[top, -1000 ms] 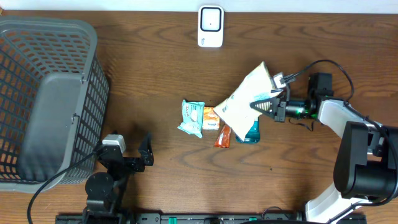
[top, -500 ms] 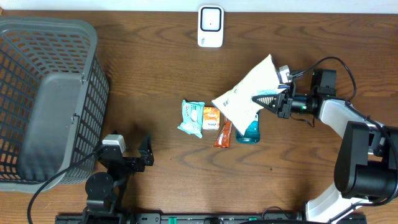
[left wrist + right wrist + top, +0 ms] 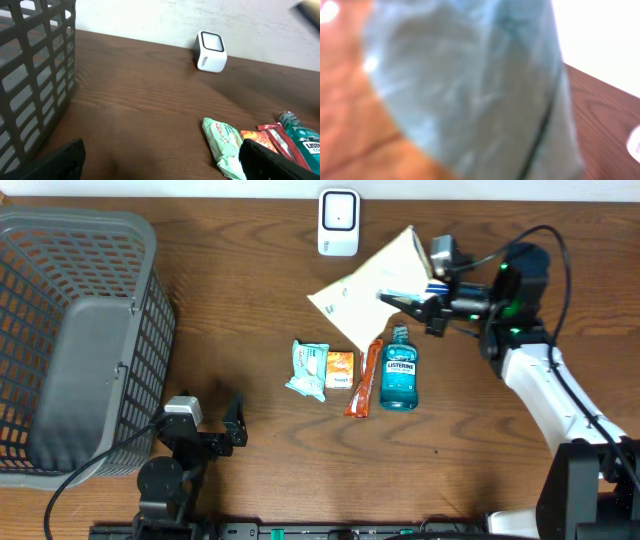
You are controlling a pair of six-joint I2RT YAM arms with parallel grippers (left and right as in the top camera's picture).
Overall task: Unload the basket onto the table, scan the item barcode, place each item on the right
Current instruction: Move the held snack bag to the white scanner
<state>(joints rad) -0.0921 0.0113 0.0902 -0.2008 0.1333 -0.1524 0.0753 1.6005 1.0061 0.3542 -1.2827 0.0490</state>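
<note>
Looks to be the presenting step: gripping a pale flat pouch point(image 3: 365, 285) in the right pincer point(image 3: 405, 298), clenched on the pouch's right-hand end, and holding it apparently lifted off the tabletop point(image 3: 250, 310), just beside the white scanner point(image 3: 339, 222) at the far edge. Resting the left pincer point(image 3: 215, 430) near the front edge beside the grey basket point(image 3: 60, 240), released, spread wide and holding nothing.

From overhead, lies on a diagonal, with the long axis from near-left up to far-right. Points its far-right end at the pincer and its near-left end toward the middle of the tabletop. Hangs just past the cap of the mouthwash bottle point(image 3: 399, 370) and the orange stick pack point(image 3: 362, 380), apart from the green packet point(image 3: 309, 370). Fills the right wrist view as a pale blur; cannot tell where the barcode sits.

Next, probably: carrying the pouch further left, then turning the wrist so the printed face meets the scanner's window, while keeping a firm hold on what looks a floppy pack
</note>
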